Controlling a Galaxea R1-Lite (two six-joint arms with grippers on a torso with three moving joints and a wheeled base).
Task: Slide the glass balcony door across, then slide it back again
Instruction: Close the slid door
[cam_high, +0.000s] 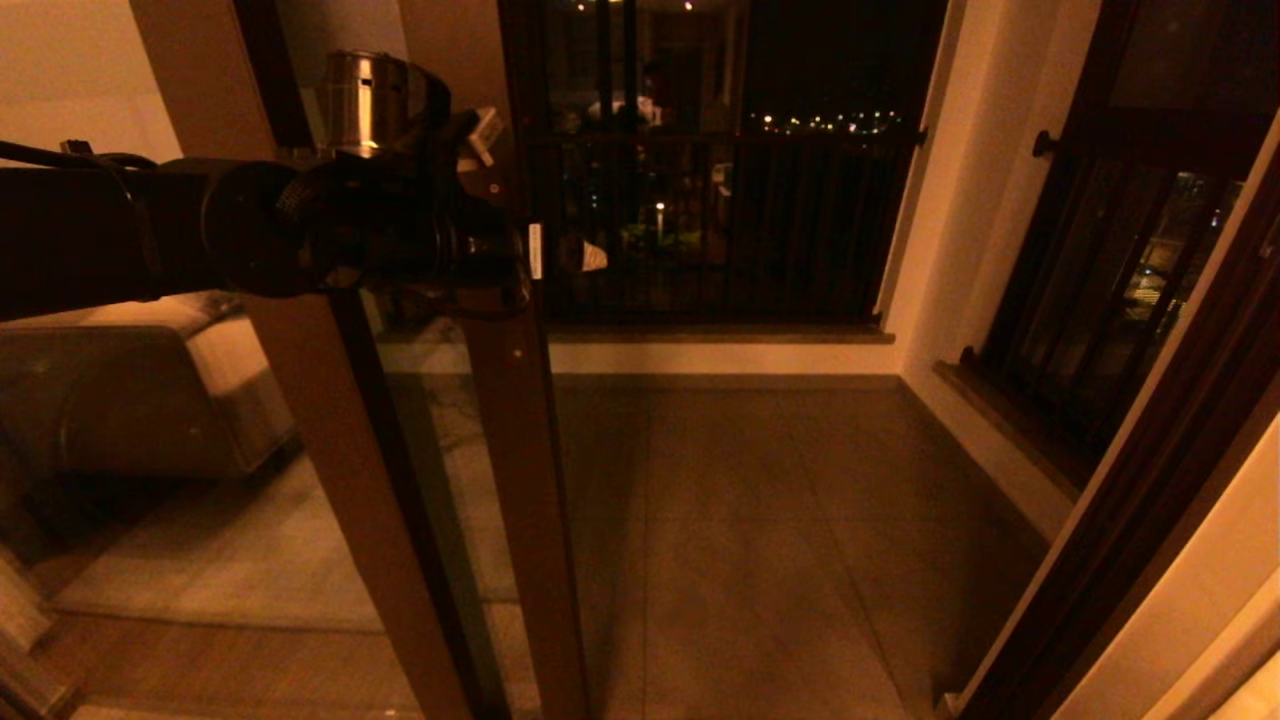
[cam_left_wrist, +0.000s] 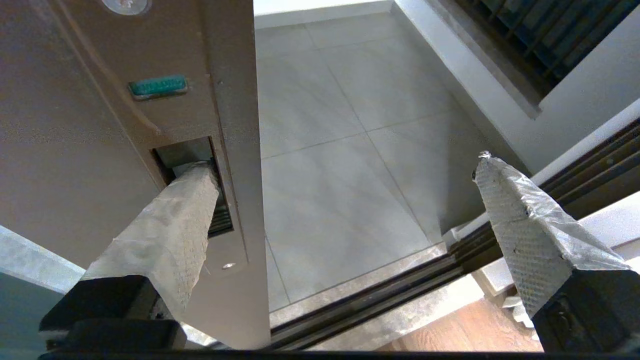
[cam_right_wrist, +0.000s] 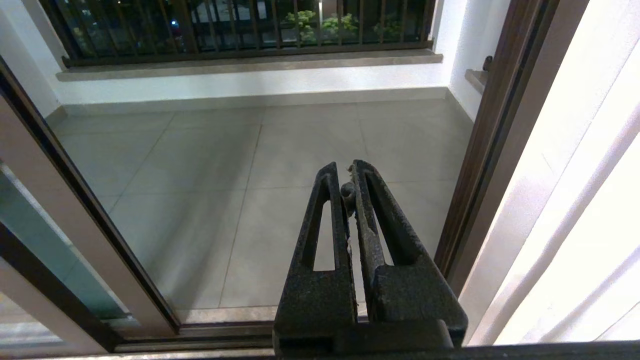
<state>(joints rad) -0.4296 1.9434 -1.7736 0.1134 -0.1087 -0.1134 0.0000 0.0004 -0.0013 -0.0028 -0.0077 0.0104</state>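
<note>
The glass balcony door (cam_high: 520, 450) stands slid over to the left, and the doorway to its right is wide open. Its brown stile (cam_left_wrist: 100, 125) carries a narrow dark handle slot (cam_left_wrist: 222, 220) below a small green mark. My left gripper (cam_left_wrist: 339, 164) is open at the stile's edge (cam_high: 550, 258). One padded finger (cam_left_wrist: 175, 225) reaches into the slot, while the other finger (cam_left_wrist: 520, 225) hangs free over the opening. My right gripper (cam_right_wrist: 345, 172) is shut on nothing and faces the open doorway; the head view does not show it. The door's stile (cam_right_wrist: 75, 210) also shows in the right wrist view.
The dark floor track (cam_left_wrist: 380, 295) runs across the threshold, with grey balcony tiles (cam_high: 760, 520) beyond. A dark barred window (cam_high: 720, 200) closes the far side. The brown jamb (cam_right_wrist: 490, 150) and a pale curtain (cam_right_wrist: 575, 225) stand on the right. A sofa (cam_high: 130, 390) lies behind the glass.
</note>
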